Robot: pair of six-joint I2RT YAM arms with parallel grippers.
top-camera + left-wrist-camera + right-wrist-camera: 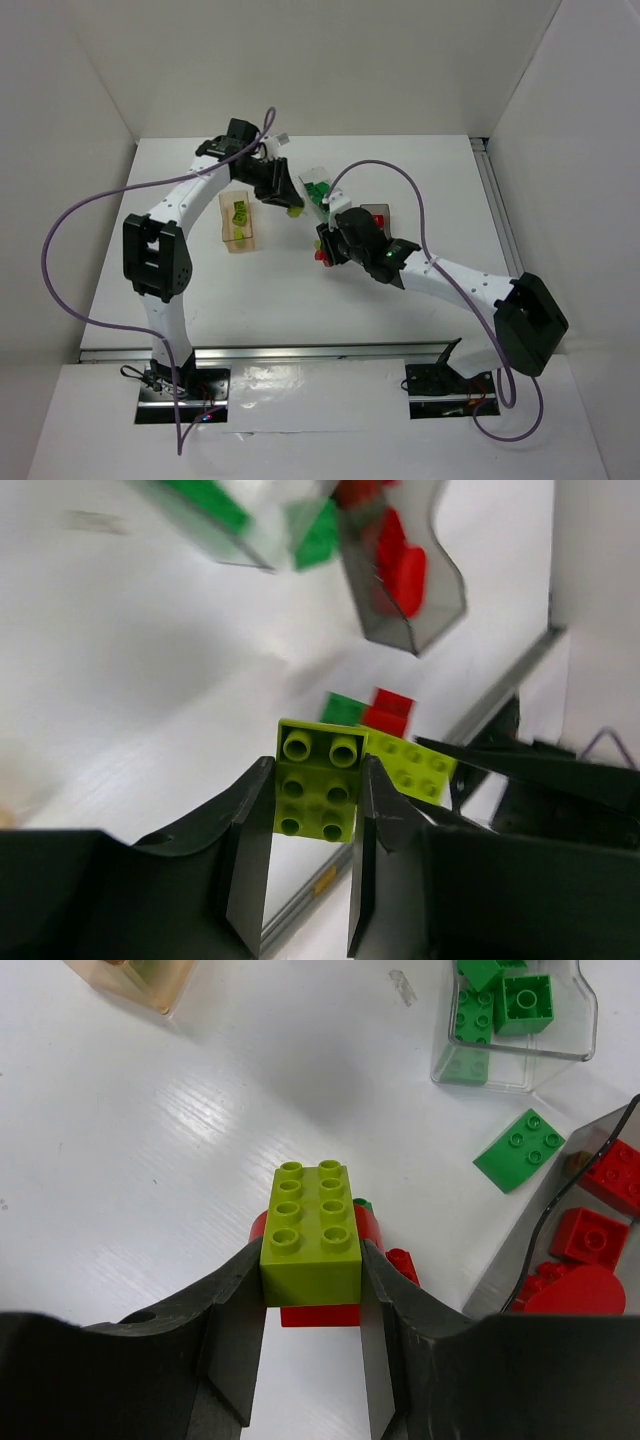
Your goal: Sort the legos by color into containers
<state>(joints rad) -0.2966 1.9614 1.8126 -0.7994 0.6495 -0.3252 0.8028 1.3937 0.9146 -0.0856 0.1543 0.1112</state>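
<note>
Left claw [318, 770]: closed on a yellow-green lego [318, 792], fingers pressing its 2 long sides, studs toward the wrist camera; held above the table [420, 170] between the amber bin and the clear bin.
Right claw [311, 1260]: clamped on a yellow-green 2x4 lego [312, 1220], studs up.
Under the 2x4: red pieces [320, 1315] showed on 3 sides beneath it; could not tell whether they were joined to it or whether they rested on the table.
Amber bin [240, 243]: on the table left of the others, yellow-green legos [240, 212] inside.
Clear bin [520, 1072]: green legos [525, 1002] inside.
Dark grey bin [530, 1240]: just beside the clear bin, red legos [590, 1235] inside, 1 of them rounded.
Loose piece: 1 green sloped lego [518, 1150] lay on the table between the clear bin and the dark grey bin, outside both.
</note>
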